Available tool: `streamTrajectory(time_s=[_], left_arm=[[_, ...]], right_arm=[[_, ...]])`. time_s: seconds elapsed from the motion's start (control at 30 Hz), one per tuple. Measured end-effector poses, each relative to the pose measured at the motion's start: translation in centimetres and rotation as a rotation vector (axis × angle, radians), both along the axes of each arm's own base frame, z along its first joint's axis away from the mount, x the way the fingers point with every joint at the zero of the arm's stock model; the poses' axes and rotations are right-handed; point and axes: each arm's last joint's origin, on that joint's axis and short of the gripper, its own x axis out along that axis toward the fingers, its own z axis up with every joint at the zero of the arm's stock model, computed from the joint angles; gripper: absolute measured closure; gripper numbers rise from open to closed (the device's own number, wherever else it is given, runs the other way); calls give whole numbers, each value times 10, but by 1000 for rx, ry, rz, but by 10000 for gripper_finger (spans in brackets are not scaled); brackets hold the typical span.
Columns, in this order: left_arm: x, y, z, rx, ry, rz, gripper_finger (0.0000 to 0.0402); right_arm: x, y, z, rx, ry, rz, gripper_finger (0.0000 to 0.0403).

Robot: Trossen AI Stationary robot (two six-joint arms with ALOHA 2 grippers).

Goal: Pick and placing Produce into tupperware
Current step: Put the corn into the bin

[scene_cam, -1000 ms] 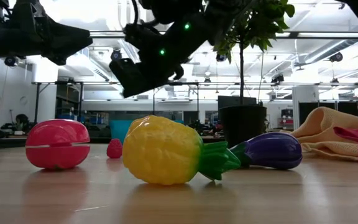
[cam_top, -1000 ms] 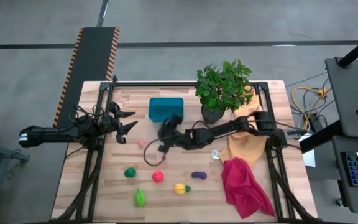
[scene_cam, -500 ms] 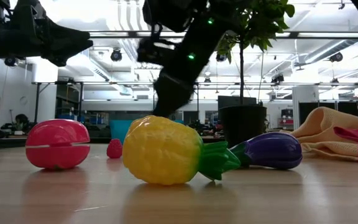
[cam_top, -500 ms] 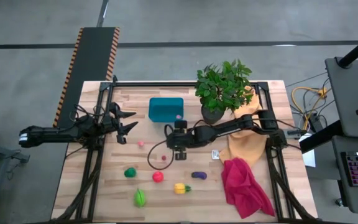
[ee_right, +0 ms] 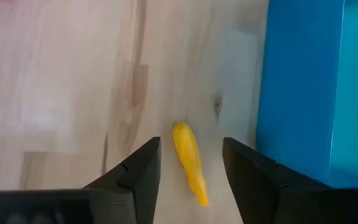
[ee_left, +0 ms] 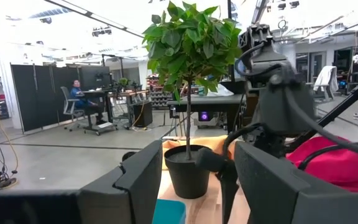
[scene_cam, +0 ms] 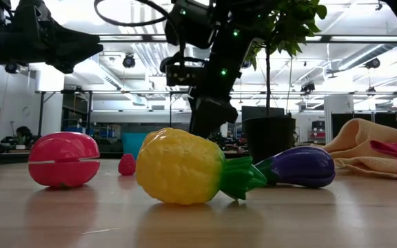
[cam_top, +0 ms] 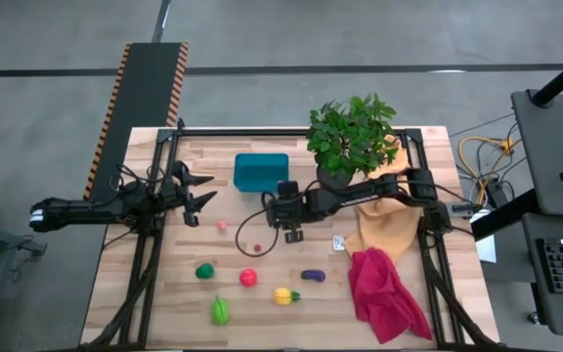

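Now we hold our right hand (cam_top: 292, 233) open over the desk (cam_top: 164, 293), just in front of the teal tupperware (cam_top: 260, 171), with a small yellow piece (ee_right: 189, 162) lying beside the container between our parted fingers (ee_right: 132, 180). To grip it well, we judge we should line the fingers across its narrow width, lower straight down and close gently, keeping clear of the tupperware wall. A second ago this hand sat further left, close to the container's front; it has swung right since. Our left hand (cam_top: 199, 194) waits open at the left edge, unmoved. The pineapple (scene_cam: 185, 167), eggplant (scene_cam: 300, 166) and red fruit (scene_cam: 63, 160) lie untouched.
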Motion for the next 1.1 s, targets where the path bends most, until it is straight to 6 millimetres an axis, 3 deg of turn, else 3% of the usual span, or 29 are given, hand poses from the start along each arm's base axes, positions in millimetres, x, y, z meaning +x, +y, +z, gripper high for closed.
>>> streamTrajectory(time_s=[0.37,0.67,1.1], left_arm=[[0,0,0,0,3,0,214],[0,0,0,0,3,0,214],[0,0,0,0,4,0,214]], right_arm=[[1,-20,-27,58,81,-19,236],[2,-24,-32,95,94,4,240],[0,-32,-34,193,116,49,320]])
